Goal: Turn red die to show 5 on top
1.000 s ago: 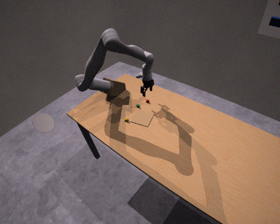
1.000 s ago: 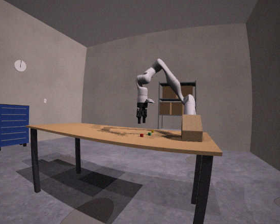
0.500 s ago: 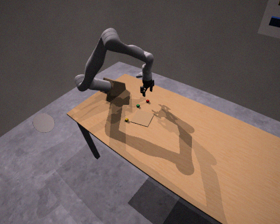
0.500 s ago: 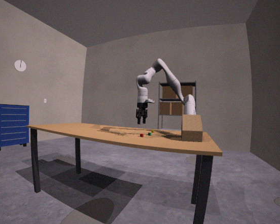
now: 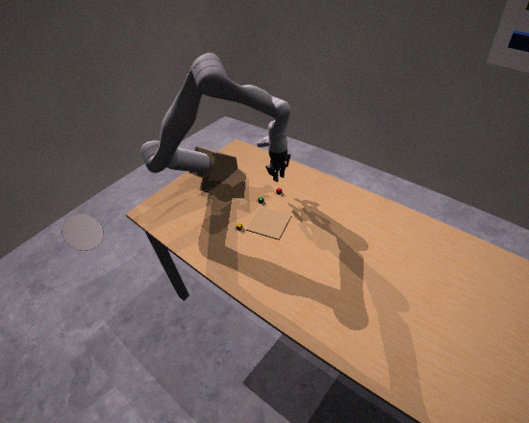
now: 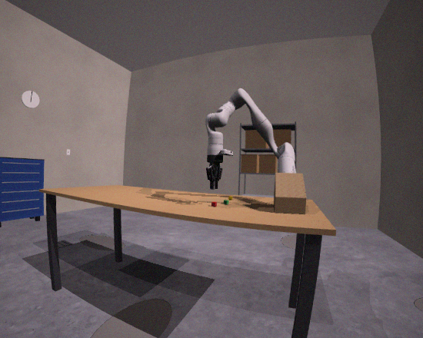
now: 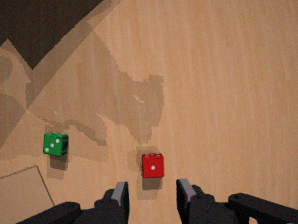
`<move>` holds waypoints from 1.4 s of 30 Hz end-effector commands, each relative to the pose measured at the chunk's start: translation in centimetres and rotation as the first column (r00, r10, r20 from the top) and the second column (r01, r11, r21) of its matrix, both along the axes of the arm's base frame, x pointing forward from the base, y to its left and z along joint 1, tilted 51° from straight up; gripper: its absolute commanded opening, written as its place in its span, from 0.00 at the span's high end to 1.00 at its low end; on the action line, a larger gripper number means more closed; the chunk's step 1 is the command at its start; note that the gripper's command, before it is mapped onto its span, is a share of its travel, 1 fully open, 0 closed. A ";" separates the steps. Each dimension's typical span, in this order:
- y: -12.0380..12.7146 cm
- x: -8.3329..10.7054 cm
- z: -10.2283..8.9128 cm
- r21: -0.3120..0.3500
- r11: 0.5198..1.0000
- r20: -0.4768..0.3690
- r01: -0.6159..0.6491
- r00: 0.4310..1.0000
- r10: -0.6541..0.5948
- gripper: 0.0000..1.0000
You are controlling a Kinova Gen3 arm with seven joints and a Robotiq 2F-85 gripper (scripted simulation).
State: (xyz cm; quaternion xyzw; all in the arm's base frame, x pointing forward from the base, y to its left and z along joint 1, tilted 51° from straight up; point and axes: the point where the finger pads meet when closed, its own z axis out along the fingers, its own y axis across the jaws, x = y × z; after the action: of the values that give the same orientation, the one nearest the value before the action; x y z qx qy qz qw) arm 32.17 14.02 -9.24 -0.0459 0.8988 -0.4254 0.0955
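The red die [image 5: 279, 190] lies on the bare table, off the mat, just beyond the mat's far corner. It also shows in the exterior view [image 6: 214, 203] and in the wrist view [image 7: 152, 164]. The tan mat [image 5: 269, 223] lies flat on the table; its corner shows in the wrist view [image 7: 23, 192]. My gripper [image 5: 275, 175] [image 6: 214, 186] hangs above the red die, pointing down, clear of the table. Its fingers are partly narrowed with a gap between them and hold nothing. The die's top face shows a single pip.
A green die [image 5: 261, 199] [image 7: 56, 144] lies on the table near the mat's far-left edge. A yellow die [image 5: 239, 226] lies by the mat's left corner. A brown box [image 5: 218, 170] [image 6: 290, 193] stands at the arm's base.
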 end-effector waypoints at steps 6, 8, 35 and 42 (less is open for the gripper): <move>0.0 -0.2 -0.2 0.005 1.000 0.000 0.001 1.000 -0.001 0.65; 0.0 -0.2 -0.2 0.005 1.000 0.000 0.001 1.000 -0.001 0.65; -0.6 -0.1 -0.7 0.005 1.000 -0.002 0.002 1.000 -0.002 0.65; -1.2 0.1 -1.3 0.005 1.000 -0.002 0.002 1.000 -0.002 0.65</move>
State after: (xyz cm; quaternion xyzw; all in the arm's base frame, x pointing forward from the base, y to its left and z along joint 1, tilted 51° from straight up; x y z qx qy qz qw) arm 32.07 13.33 -10.16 -0.0452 0.9002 -0.4229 0.0936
